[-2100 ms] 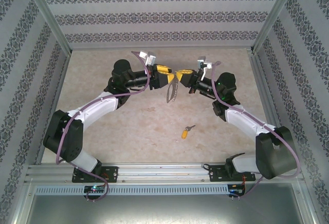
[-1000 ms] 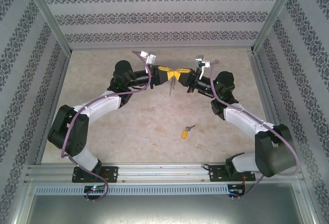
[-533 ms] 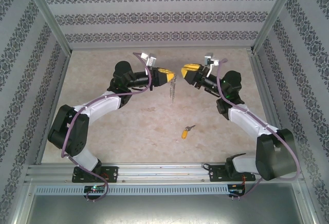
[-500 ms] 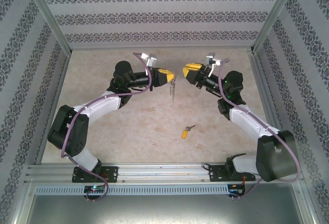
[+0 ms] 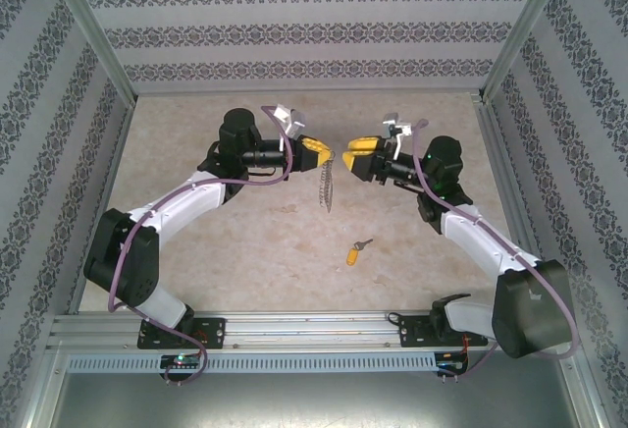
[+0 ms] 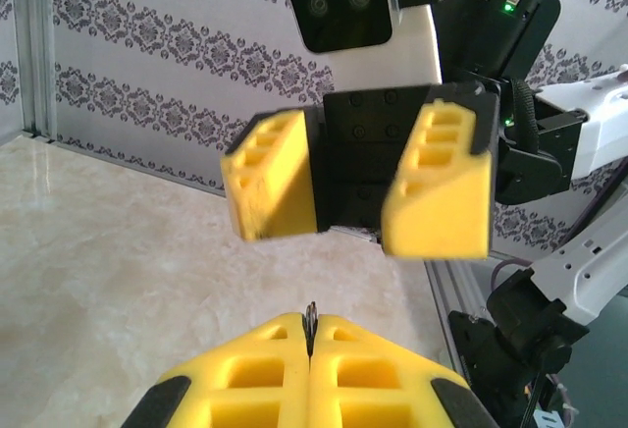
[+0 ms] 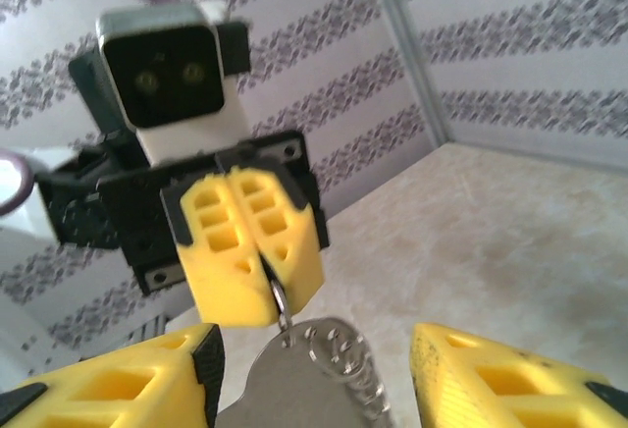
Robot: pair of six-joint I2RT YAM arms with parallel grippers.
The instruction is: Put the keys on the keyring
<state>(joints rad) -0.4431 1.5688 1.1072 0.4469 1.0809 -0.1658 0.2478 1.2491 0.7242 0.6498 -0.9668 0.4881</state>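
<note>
- The key lies flat on the table, a little right of centre. It is apart from everything else and closer to the arm bases than either gripper.
- Its long axis runs on a slant: the yellow head is toward the near left, the silver blade toward the far right.
- The keyring hangs in the air farther back, above the table's middle, dangling down from the left gripper.
- In the right wrist view, the left gripper's fingers are pressed together on the top of the keyring, which hangs between your right fingers without touching them.
- Your right gripper faces the left one, just beside the keyring, with its fingers spread and nothing in them.
- The relation that matters: the key sits nearer and lower than the right gripper, on that arm's side of the table. I judge the free right arm should fetch it, reaching down and back toward its base.
- Turn the wrist so the fingers close across the yellow head, leaving the blade free.
</note>
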